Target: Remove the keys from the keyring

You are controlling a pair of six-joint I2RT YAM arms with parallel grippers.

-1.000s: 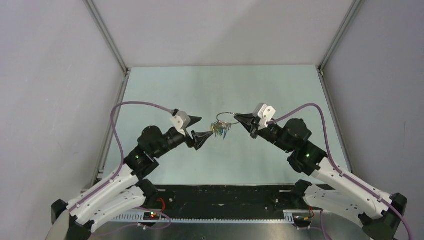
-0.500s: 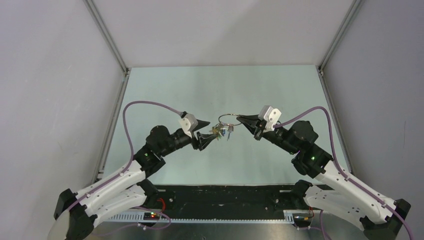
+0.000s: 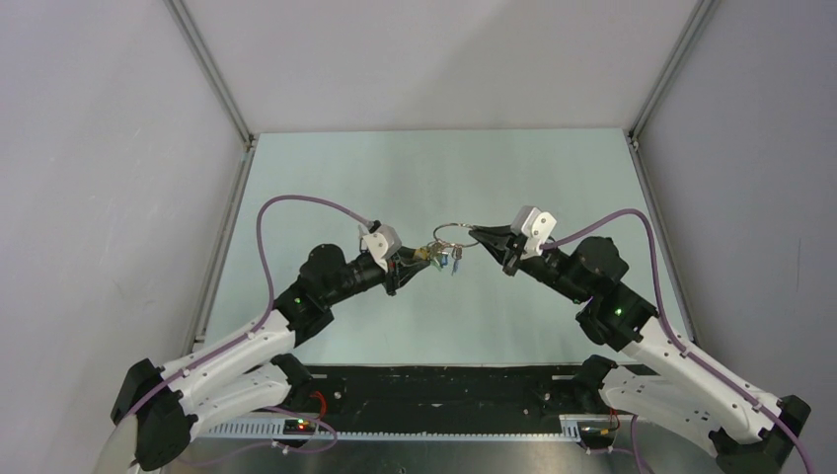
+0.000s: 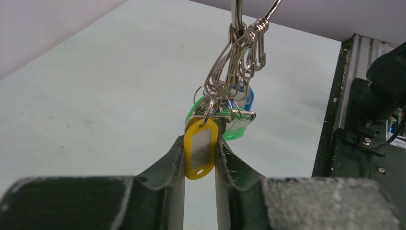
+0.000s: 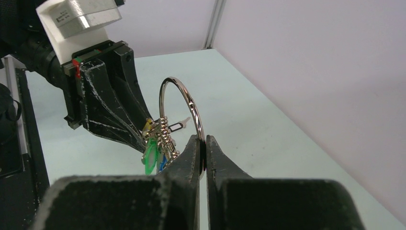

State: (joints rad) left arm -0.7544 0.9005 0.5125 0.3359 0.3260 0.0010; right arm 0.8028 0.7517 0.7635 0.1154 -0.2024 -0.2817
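Observation:
The silver keyring point(image 3: 452, 234) hangs in the air between both arms, above the table. My right gripper point(image 5: 203, 143) is shut on the ring's right edge. The keys point(image 3: 439, 259) dangle from the ring on small clips, with green point(image 4: 237, 129) and blue point(image 4: 244, 96) heads behind the yellow one. My left gripper point(image 4: 201, 146) has both fingers pressed against the sides of the yellow key point(image 4: 201, 148). Seen from above, the left gripper point(image 3: 410, 262) comes in from the left and the right gripper point(image 3: 477, 235) from the right.
The pale green table point(image 3: 444, 168) lies under the arms, boxed in by grey walls on three sides. A black strip point(image 3: 444, 387) with the arm bases runs along the near edge.
My left arm has moved right to the bunch, and its jaws have narrowed onto the yellow key. The right gripper has kept its hold on the ring, shifting only slightly.

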